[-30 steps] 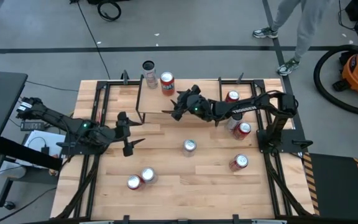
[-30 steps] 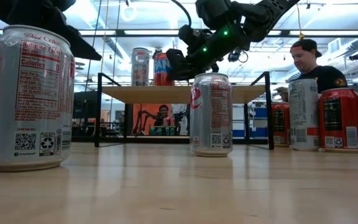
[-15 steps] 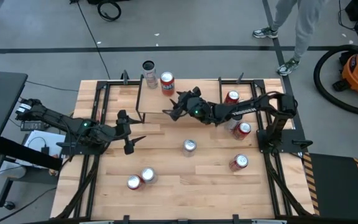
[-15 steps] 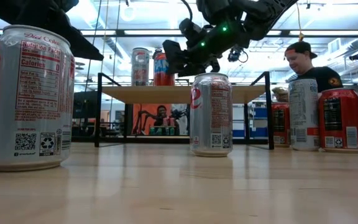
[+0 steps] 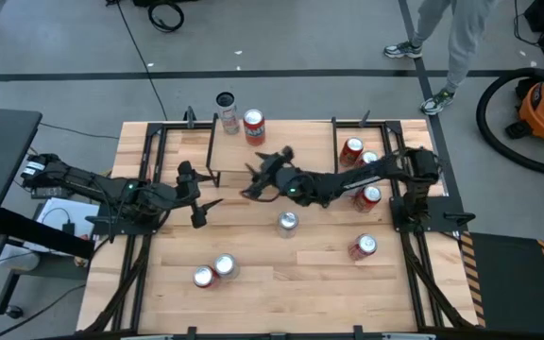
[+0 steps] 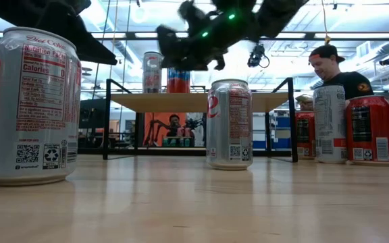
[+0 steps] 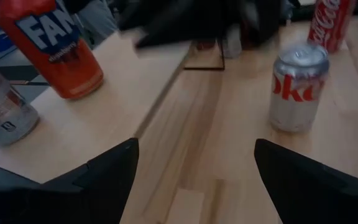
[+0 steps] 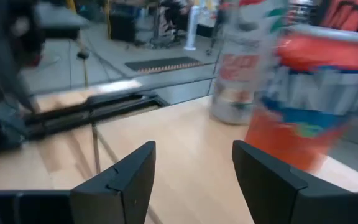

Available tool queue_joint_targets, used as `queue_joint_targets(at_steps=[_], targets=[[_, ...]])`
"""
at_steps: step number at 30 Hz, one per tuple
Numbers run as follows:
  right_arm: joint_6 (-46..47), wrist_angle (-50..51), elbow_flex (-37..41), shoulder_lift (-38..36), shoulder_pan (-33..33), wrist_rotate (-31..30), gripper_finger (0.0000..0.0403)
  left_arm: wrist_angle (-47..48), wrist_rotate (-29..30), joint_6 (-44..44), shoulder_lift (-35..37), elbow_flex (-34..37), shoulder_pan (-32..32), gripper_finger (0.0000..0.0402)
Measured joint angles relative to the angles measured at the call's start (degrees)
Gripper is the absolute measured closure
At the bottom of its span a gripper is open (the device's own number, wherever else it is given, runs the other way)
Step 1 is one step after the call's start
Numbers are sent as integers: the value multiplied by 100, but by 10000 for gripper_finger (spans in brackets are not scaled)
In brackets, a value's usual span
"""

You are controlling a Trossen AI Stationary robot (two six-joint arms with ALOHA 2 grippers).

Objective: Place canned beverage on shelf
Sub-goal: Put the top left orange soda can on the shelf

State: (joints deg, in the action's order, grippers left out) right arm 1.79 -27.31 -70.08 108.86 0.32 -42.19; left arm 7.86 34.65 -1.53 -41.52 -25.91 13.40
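Shelf (image 5: pixel 272 151) carries 2 cans at its far left end. Right gripper (image 5: pixel 253 179) hangs empty, fingers apart, with the orange can (image 5: pixel 254 125) at its 12 o'clock, well clear.

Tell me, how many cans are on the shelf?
2: a silver can at the far corner of the shelf, an orange can beside it. The right arm may hide more.

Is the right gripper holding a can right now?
No, the right gripper shows open fingers with nothing between them, and the orange can stands on the shelf ahead of it.
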Motion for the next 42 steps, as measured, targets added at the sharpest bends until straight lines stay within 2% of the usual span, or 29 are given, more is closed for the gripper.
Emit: queue_joint_targets(at_steps=[4,8,17,28,42], targets=[[-383,134,-437,376,-91,95,181,-28,-16,-46,2,0,-44,72],[-213,168,-450,337,-316,691,181,64,-293,-188,0,0,-23,72],[-211,225,-240,295,-845,2083,201,95,-304,-187,0,0,-25,72],[-177,813,-232,251,-1111,2089,198,335,-308,-206,0,-2,-27,72],[-148,903,-232,247,-1399,2343,198,363,-308,-239,0,-2,-27,72]])
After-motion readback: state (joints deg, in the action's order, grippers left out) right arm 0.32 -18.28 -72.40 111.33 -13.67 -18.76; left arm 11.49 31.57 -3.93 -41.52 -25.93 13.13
